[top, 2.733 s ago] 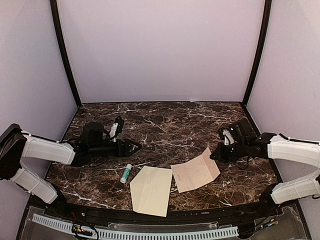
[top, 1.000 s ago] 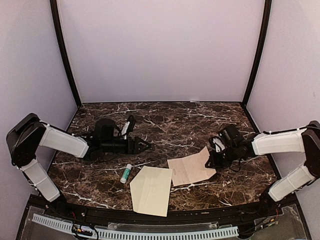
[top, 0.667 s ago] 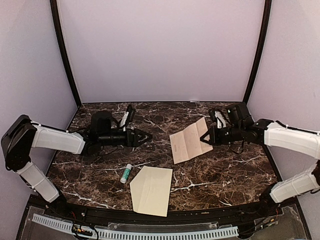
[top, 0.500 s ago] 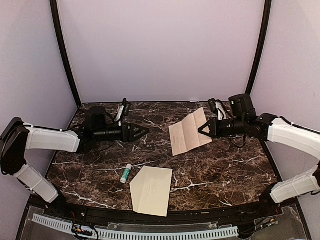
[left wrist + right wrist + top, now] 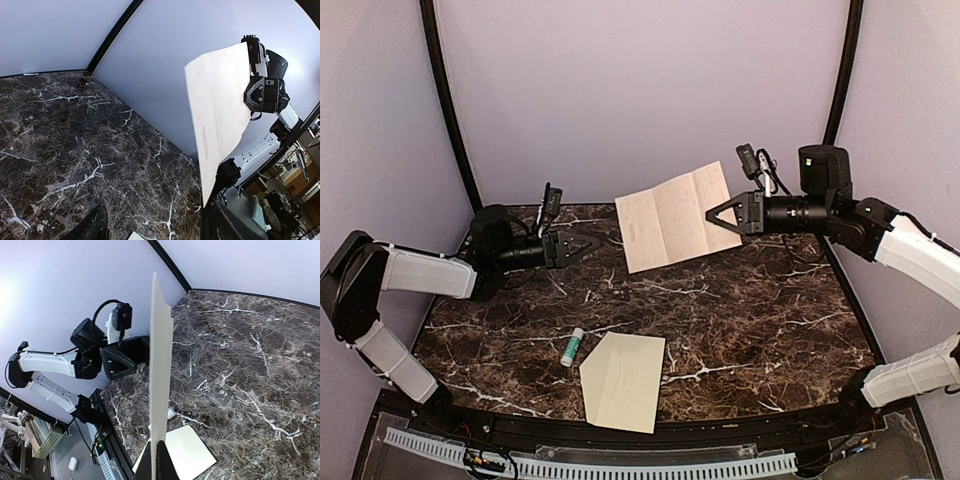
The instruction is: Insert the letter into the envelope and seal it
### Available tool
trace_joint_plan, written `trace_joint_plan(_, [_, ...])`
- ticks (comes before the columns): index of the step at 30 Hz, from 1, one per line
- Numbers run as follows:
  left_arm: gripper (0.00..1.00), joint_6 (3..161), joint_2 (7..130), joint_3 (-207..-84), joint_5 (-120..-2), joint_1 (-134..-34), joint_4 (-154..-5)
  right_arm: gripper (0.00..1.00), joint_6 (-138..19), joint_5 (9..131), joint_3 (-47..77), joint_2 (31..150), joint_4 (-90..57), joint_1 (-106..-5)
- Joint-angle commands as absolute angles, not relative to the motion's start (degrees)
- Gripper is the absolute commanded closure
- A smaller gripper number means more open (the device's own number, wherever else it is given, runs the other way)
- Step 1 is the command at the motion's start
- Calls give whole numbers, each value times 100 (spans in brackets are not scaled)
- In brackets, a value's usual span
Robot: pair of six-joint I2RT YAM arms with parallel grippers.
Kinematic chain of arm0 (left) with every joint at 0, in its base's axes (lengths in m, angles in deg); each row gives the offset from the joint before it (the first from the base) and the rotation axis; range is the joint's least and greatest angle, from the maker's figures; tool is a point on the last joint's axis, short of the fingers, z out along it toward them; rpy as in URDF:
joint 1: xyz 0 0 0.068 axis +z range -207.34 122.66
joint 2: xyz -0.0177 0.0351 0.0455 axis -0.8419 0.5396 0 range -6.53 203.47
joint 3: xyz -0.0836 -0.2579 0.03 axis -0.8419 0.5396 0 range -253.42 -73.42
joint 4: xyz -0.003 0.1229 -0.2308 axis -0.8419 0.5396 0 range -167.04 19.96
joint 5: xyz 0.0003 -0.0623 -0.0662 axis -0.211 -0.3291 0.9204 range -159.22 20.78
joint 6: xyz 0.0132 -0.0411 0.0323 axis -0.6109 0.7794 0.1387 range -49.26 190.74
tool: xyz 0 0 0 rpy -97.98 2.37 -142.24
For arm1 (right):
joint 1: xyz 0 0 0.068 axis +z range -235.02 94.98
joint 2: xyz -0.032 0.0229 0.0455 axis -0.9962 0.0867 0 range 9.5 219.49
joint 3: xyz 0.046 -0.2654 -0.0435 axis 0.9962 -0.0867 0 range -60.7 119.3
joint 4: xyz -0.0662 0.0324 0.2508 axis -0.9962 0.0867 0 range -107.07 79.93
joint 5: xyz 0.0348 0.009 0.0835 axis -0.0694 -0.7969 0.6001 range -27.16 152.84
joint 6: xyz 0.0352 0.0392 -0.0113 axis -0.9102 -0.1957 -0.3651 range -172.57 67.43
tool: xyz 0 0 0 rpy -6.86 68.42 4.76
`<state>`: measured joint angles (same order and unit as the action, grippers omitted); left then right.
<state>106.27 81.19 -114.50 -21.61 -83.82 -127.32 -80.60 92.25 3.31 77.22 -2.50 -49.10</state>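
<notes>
Holds the letter [image 5: 670, 215] in the air above the far edge of the tabletop [image 5: 770, 330], pinched at its right edge between the pressed-together fingers of the right gripper [image 5: 712, 213]; appears in the right wrist view edge-on, as one thin upright line. Hangs nearly flat from this single hold, with only the fold creases marking it, so probably a light and rather stiff sheet, but easy to bend, to crease anew, or to let slip when squeezed at one small spot. Shows the left gripper [image 5: 603, 241] with fingers spread and nothing between them, up in the air near the far edge and left of its middle, pointing toward the free left edge of the sheet and apart from it. Seems sensible to take a second hold there, at the middle of that free edge, lightly and without pulling. Leaves the envelope [image 5: 623, 378] lying flat at the near edge, well apart from the sheet, with a glue stick [image 5: 572, 346] just beside its left corner.
</notes>
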Motion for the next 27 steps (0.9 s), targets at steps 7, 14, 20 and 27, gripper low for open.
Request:
trace_joint_plan(7, [40,11653,8487,-11643,-1065,-8396,-14304,100,-8181,9397,753,7932,-752,-4457])
trace_joint_plan(14, [43,11713,8397,-11716,-926,-8565,-14423,100,-8292,9484,756,8283,-1150,-4360])
trace_joint_plan(20, [41,11664,8425,-11885,-895,-8734,-14307,100,-8294,9495,821,8580,-1304,-4274])
trace_joint_plan(27, [40,11477,8408,-12001,-927,-8830,-13926,100,-8292,9393,830,8798,-1404,-4231])
